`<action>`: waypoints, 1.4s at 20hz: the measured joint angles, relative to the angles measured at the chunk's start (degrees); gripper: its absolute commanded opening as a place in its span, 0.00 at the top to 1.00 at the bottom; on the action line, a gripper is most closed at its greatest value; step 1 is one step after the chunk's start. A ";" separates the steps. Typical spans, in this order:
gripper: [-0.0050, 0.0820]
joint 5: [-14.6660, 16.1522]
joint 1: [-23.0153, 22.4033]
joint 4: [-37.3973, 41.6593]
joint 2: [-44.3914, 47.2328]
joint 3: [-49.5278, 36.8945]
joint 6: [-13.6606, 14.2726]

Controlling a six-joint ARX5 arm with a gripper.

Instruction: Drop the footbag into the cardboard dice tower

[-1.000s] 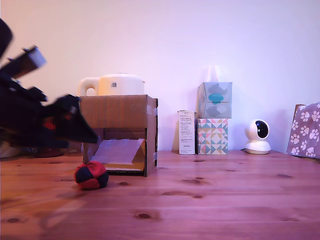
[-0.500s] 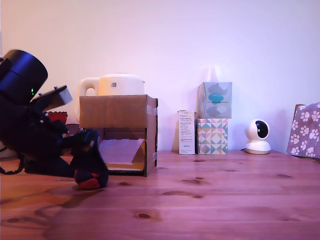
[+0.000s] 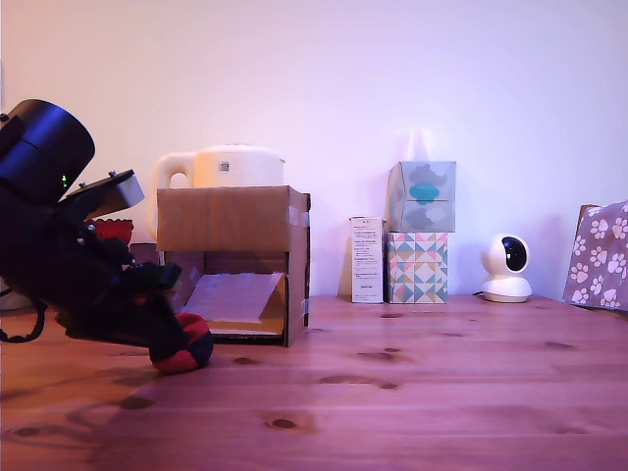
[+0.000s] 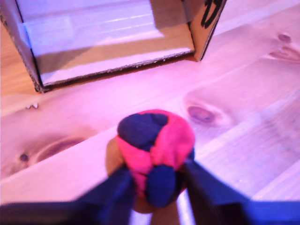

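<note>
Wooden table, jaws clamped on round footbag, cardboard dice tower cut-out facing it

The gripper sits low on the table, its fingers on either side of the footbag. Just behind stands the dice tower, blocking the way back; a kettle rises behind its top. Toward the exterior view's right the tabletop is bare up to the tissue boxes.
</note>
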 measured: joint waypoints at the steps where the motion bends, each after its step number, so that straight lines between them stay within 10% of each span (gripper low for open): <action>1: 0.86 1.09 0.00 -2.08 -1.44 0.00 0.00; 12: 0.86 2.95 -0.26 -12.39 -28.20 -0.02 -0.04; 20: 0.86 -2.54 -0.26 8.39 -28.41 0.15 -0.04; 28: 0.86 -2.58 -0.26 -0.98 -13.14 19.45 -0.04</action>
